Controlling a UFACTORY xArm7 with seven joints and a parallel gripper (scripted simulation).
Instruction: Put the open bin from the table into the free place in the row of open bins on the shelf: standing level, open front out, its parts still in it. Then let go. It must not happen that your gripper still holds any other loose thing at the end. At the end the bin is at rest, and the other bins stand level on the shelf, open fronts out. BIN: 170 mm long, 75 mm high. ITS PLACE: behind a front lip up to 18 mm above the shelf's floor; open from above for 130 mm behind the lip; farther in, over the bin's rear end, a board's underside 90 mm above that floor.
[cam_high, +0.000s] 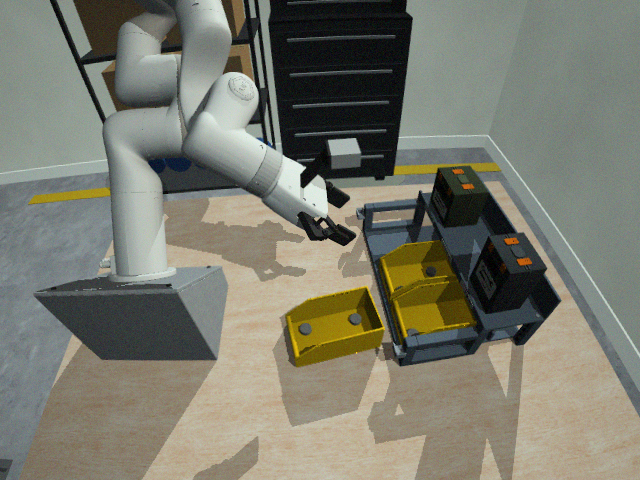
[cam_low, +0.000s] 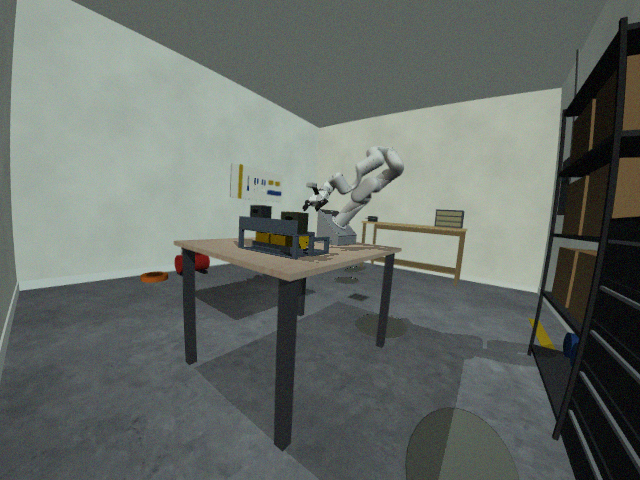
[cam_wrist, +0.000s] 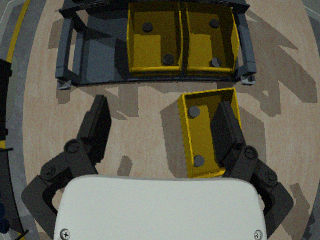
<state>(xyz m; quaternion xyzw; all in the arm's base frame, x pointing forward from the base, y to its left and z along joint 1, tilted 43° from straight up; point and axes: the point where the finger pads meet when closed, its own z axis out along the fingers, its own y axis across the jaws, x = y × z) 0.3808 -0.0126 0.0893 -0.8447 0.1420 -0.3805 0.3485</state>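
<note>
The yellow open bin (cam_high: 330, 341) (cam_wrist: 204, 135) stands on the table in front of the shelf, its low open front towards the robot base, with two dark round parts inside. Two more yellow bins (cam_high: 415, 267) (cam_high: 439, 311) (cam_wrist: 155, 47) (cam_wrist: 202, 47) stand side by side in the grey shelf (cam_high: 439, 339) (cam_wrist: 102, 79), open fronts out, with parts in them. The free place (cam_high: 390, 243) (cam_wrist: 102, 50) is left of them in the wrist view. My gripper (cam_high: 345, 215) (cam_low: 310, 206) (cam_wrist: 162, 110) is open and empty, above the table; its right finger overlaps the table bin in the wrist view.
A dark green case (cam_high: 454, 198) and a black case (cam_high: 504, 276) stand on the shelf's raised rear board (cam_high: 462, 241), behind the bins. Grey end frames (cam_high: 395, 206) (cam_wrist: 64, 42) rise at the shelf's sides. A low lip runs along its front.
</note>
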